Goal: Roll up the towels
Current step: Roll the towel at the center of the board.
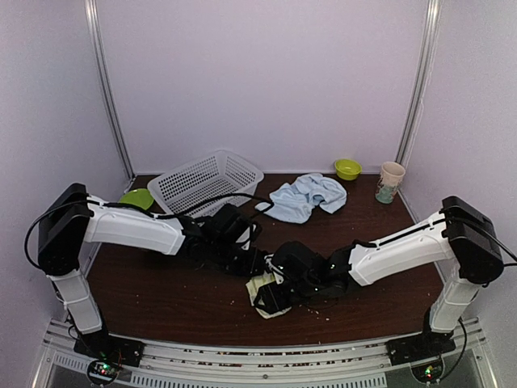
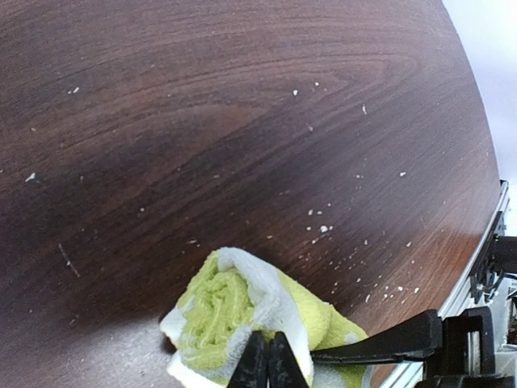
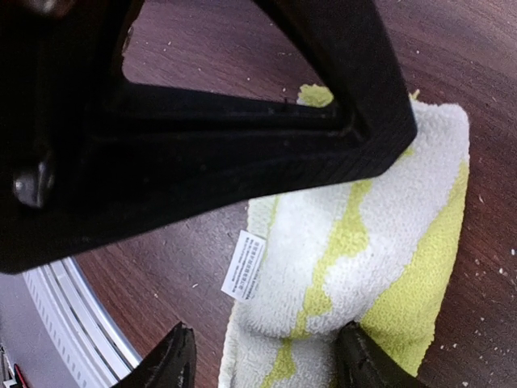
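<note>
Dark wooden tabletop carries both towels. The green towel lies near the front edge as a thick, fluffy roll with a small label, so I judge this one nearly done. My left hand is closed, its tips on the roll. My right hand stands open around it. The blue towel lies crumpled at the back, soft and not yet rolled.
</note>
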`<state>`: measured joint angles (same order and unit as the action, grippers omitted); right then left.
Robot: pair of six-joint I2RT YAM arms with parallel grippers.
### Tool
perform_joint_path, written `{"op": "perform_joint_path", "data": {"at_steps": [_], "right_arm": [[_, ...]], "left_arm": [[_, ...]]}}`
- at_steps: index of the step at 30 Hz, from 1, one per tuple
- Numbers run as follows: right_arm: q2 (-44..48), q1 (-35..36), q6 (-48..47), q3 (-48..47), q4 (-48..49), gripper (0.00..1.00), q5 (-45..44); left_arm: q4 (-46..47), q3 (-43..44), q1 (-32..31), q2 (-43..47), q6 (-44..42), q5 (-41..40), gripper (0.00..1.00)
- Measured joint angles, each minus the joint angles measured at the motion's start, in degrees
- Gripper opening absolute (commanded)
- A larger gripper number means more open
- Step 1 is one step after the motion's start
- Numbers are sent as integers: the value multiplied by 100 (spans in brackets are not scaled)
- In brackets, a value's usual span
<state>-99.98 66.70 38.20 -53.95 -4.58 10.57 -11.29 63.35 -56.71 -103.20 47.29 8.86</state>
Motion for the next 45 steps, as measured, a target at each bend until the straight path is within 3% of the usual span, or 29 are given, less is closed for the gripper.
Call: {"op": "perform_joint_path", "data": {"at_steps": [17,25,34,45], "right_arm": [[651,15,-31,146,-380,67,-170],[1150,-90,221,332,-494,54,-656],[658,2,186,221,-903,42,-686],[-83,396,-44,-549,-1600,43,-1047]], "left_arm": [[592,-293,4,-404,83,125,0],[918,-531,4,-337,83,125,0],[1231,-918,4,-153,94,122,0],[1453,-1340,-7,79,190,138,0]]}}
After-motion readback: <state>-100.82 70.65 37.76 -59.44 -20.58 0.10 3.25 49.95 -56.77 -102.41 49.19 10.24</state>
